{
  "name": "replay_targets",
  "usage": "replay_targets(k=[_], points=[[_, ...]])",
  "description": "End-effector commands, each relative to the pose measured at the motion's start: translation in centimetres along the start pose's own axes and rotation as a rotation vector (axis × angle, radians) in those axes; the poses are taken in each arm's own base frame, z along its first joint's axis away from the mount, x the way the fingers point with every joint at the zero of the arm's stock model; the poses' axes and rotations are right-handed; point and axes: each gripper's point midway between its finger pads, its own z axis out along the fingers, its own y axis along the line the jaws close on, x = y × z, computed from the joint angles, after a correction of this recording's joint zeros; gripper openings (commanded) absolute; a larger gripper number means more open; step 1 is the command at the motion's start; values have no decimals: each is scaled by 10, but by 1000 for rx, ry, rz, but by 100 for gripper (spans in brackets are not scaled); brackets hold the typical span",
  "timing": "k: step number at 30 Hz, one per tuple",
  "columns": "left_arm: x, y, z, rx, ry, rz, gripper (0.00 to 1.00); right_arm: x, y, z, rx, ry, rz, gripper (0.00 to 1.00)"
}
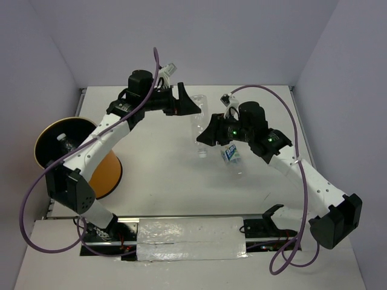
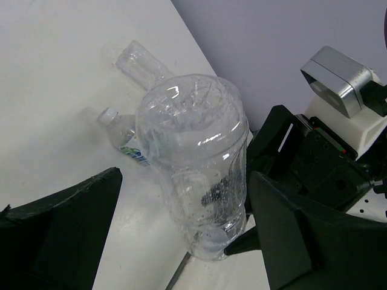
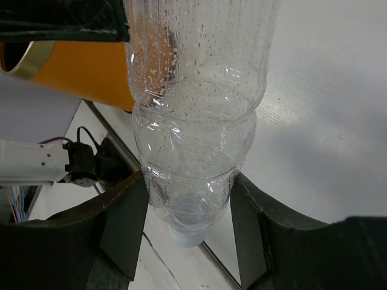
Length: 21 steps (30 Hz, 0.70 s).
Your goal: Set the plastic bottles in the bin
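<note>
between lilac walls (image 1: 181, 36), right gripper (image 3: 190, 211) clamps clear bottle (image 3: 193, 109) over white table (image 1: 163, 175); left gripper (image 2: 181, 235) gapes

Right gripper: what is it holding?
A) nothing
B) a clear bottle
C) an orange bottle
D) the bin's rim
B: the right wrist view shows the right gripper shut on a clear bottle, pinched near its cap end.
</note>
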Motion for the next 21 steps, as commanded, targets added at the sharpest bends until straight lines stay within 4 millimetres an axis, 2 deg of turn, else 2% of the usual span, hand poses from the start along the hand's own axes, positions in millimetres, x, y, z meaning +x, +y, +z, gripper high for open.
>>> replay_targets(k=[1,3,6,8,9,11,12,14,15,16,18,19,20,21], points=[[-7,-16,10,77,-13,19,99,-17,18,-2,-47,-35,-42,54],[-5,-15,15,84,-7,5,99,-16,18,0,-48,-35,-40,54],[-4,-19,18,90,-6,2,94,-14,16,3,-48,-30,-32,54],[-4,-21,18,92,-6,2,81,-13,15,5,-51,-30,-24,55],[-3,-21,18,88,-6,-1,70,-13,16,5,-53,-32,-22,55],[-3,-23,16,90,-12,-1,61,-13,16,5,-58,-35,-16,55],[-4,-22,16,85,-17,-5,50,-13,16,6,-60,-36,-12,56],[-6,-24,11,67,-22,-15,41,-13,16,6,-58,-37,-10,67],[-10,-22,7,29,-38,-22,34,-14,16,4,-53,-43,-6,78],[-14,-24,0,-13,-30,-37,33,-17,13,2,-32,-58,-6,92],[-25,-13,-13,-143,-74,-16,30,-19,10,-5,6,-73,-11,98],[-39,-18,-24,-187,-111,9,29,-23,13,-14,13,-99,-24,99],[-43,-11,-34,-255,-123,43,28,-32,13,-22,41,-132,-37,100],[-38,-2,-51,-347,-110,36,28,-32,11,-30,65,-135,-56,100]])
